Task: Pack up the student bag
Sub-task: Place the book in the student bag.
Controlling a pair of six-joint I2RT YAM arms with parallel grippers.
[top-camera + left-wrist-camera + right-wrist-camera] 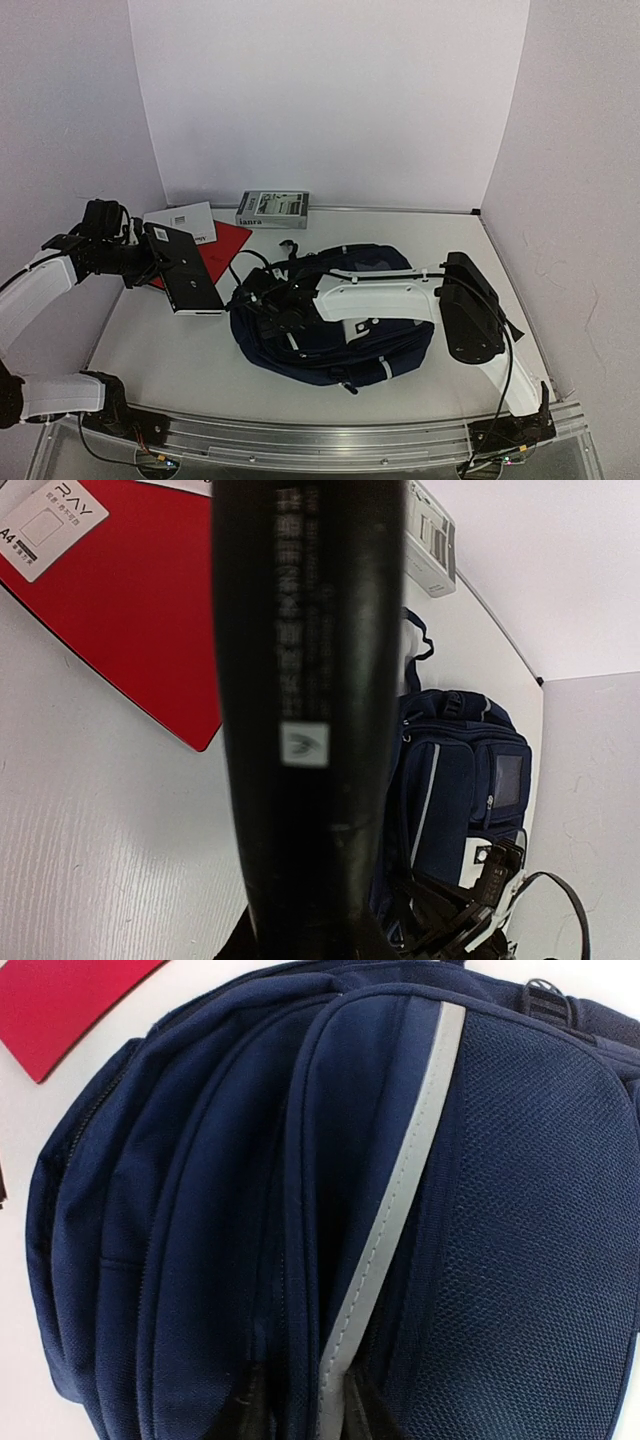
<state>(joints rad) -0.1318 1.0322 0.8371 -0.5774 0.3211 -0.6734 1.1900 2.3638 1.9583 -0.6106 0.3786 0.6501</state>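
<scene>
Student bag (330,352), one, lies mid-table, long axis left-right, pockets up. At left, the left gripper (150,258) clamps one black slab (185,270); one red folder (228,245) lies beyond; the right gripper (305,1410) seemingly pinches the bag's left-end fold.

I read "RAY" and "A4" on the white paper label (45,525), eleven o'clock on the red flat folder (130,610); other print blurs.
</scene>
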